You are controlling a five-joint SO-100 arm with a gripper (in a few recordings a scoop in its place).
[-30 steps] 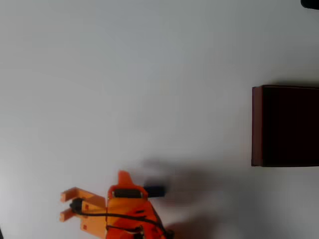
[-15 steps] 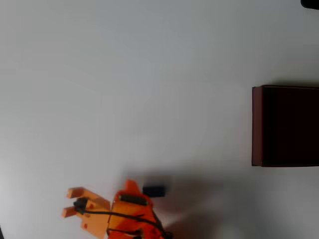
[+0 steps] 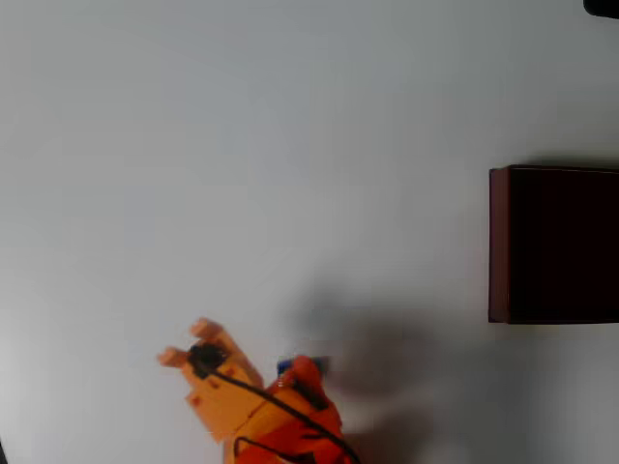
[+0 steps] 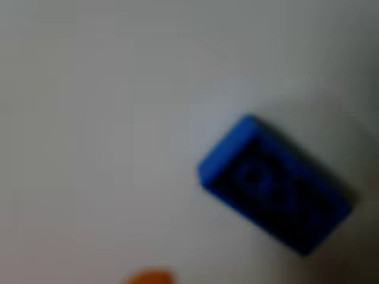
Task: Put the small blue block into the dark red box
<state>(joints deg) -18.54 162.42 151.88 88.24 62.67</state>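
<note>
In the overhead view the orange gripper (image 3: pixel 295 372) sits low and left of centre on the white table (image 3: pixel 290 145), covering most of the small blue block (image 3: pixel 286 366) — a sliver of blue shows at its edge. Far right stands the dark red box (image 3: pixel 499 242), well apart. The wrist view shows the block (image 4: pixel 275 183) whole, tilted, blurred, lying on the table. Whether the fingers are spread or closed I cannot tell.

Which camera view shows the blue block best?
The wrist view: the block appears large there, lying on the white table, though blurred. In the overhead view, the orange arm covers most of it, leaving a small blue sliver.
</note>
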